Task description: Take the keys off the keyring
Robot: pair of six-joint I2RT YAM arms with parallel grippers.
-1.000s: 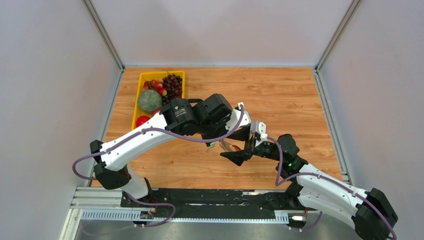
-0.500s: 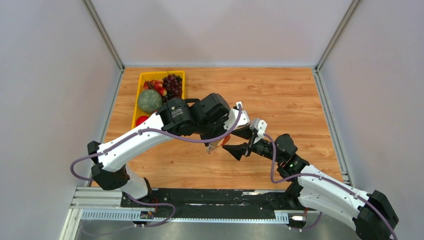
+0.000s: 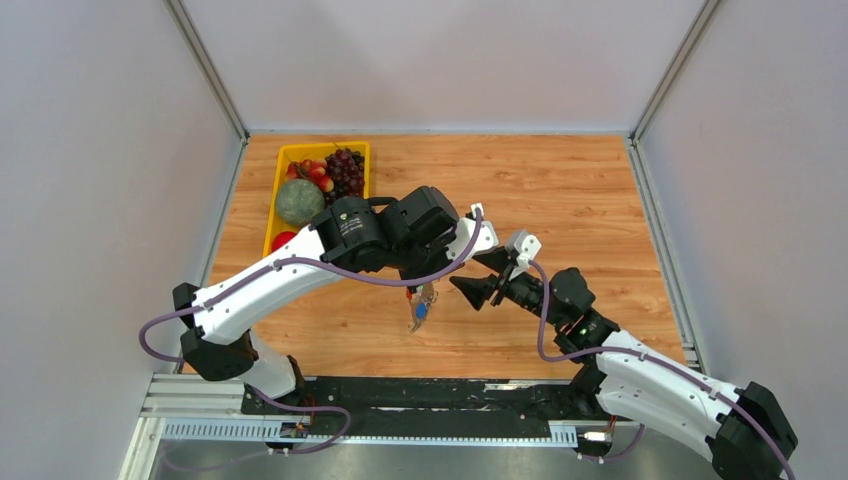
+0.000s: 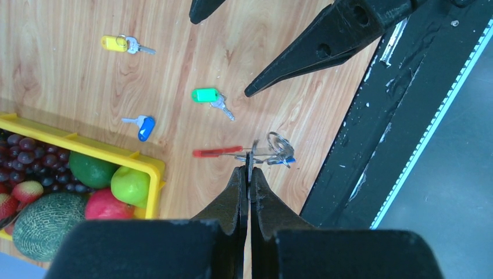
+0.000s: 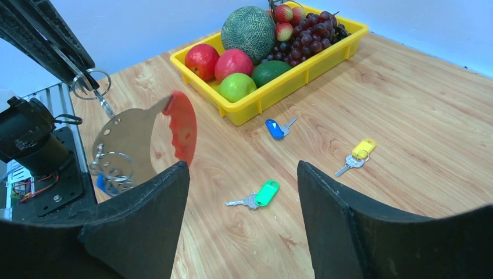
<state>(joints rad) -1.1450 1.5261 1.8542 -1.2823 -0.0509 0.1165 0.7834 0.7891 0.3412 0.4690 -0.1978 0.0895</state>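
My left gripper (image 4: 248,168) is shut on the keyring's thin edge and holds it above the table. The keyring (image 5: 136,139) is a grey crescent with a red band (image 5: 181,125) and wire loops (image 5: 113,165); a blue key (image 5: 104,183) hangs from a loop. It also shows in the top view (image 3: 418,310). My right gripper (image 5: 241,168) is open and empty, just right of the keyring. A blue key (image 5: 272,128), a green key (image 5: 265,193) and a yellow key (image 5: 361,149) lie loose on the table. No black key shows.
A yellow fruit tray (image 3: 285,155) with melon, grapes and apples stands at the back left, and also shows in the right wrist view (image 5: 273,96). The black rail (image 4: 372,133) runs along the table's near edge below the keyring.
My right gripper has drawn back a little, away from the keyring. The keyring has swung down and now hangs from my left gripper.
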